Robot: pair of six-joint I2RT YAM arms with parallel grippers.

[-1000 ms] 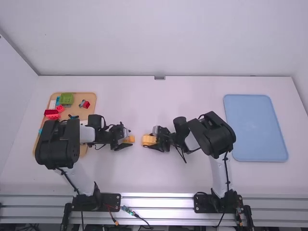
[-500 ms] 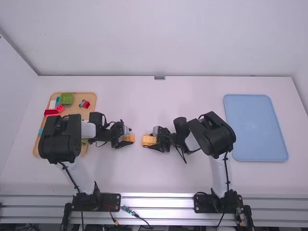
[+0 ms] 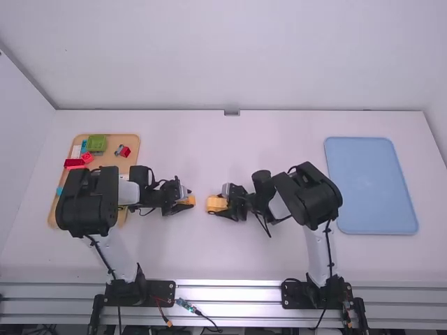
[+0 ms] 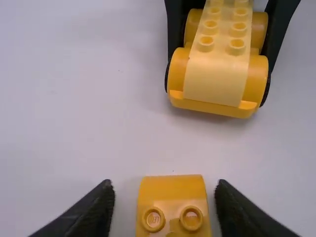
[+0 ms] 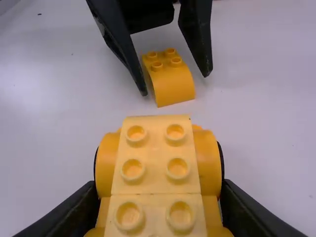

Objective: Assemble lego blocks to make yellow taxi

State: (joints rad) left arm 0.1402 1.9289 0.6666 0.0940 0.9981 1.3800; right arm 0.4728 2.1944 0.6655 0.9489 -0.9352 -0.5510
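Left of the table's middle, my left gripper is low over a small orange-yellow curved block. In the left wrist view that gripper stands open, a finger on each side of the block, with gaps beside it. Facing it, my right gripper holds the yellow car body. The right wrist view has this gripper shut on the body, studs up, round yellow fenders along both sides. A short stretch of table separates block and car body.
At the left, a wooden tray holds a green block, red blocks and other pieces, partly under the left arm. A blue tray lies at the right.
The left arm's upper links and wrist have shifted slightly, while its gripper stays around the small block. My right arm and the car body have kept still.
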